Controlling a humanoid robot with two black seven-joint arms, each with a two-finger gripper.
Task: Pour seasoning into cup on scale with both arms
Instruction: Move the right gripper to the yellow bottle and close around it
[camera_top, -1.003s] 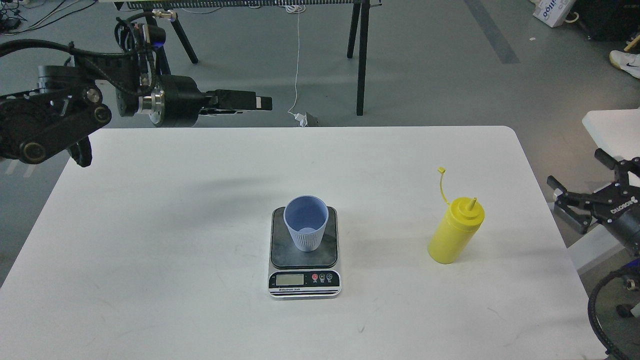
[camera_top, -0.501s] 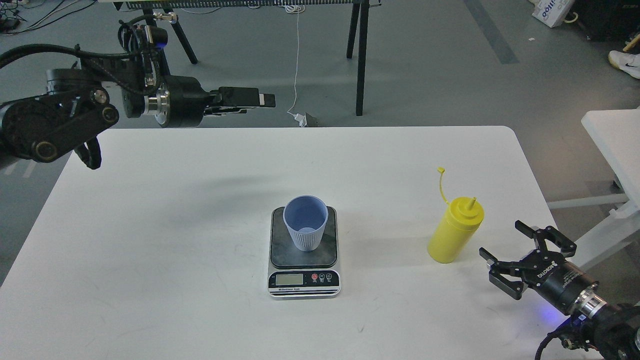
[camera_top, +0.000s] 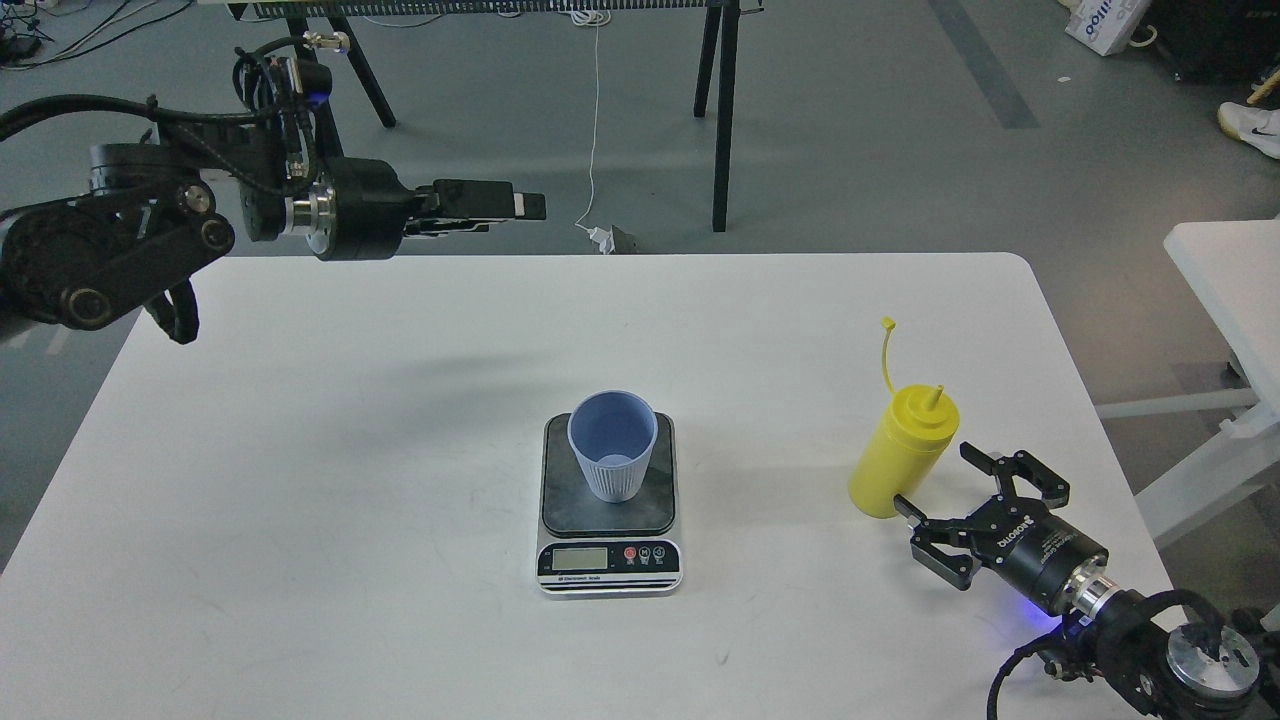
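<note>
The light-blue cup (camera_top: 612, 445) stands upright on the dark platform of the scale (camera_top: 560, 510) in the middle of the white table (camera_top: 350, 480). The yellow seasoning bottle (camera_top: 900, 450) stands to the right, nozzle up, its strap sticking up. My right gripper (camera_top: 936, 479) is open, low over the table, with its fingers on either side of the bottle's lower right side; I cannot tell whether they touch it. My left gripper (camera_top: 520, 205) hovers high beyond the table's far left edge, pointing right, seen side-on and empty.
A second white table (camera_top: 1230, 270) stands off to the right. Black frame legs (camera_top: 722, 120) and a white cable (camera_top: 596, 120) are on the floor behind the table. The table's right edge lies just beside my right arm.
My right gripper has swung in from off the right edge to the bottle's lower right side, staying open. The bottle has shifted slightly up and left. The left arm has barely moved.
</note>
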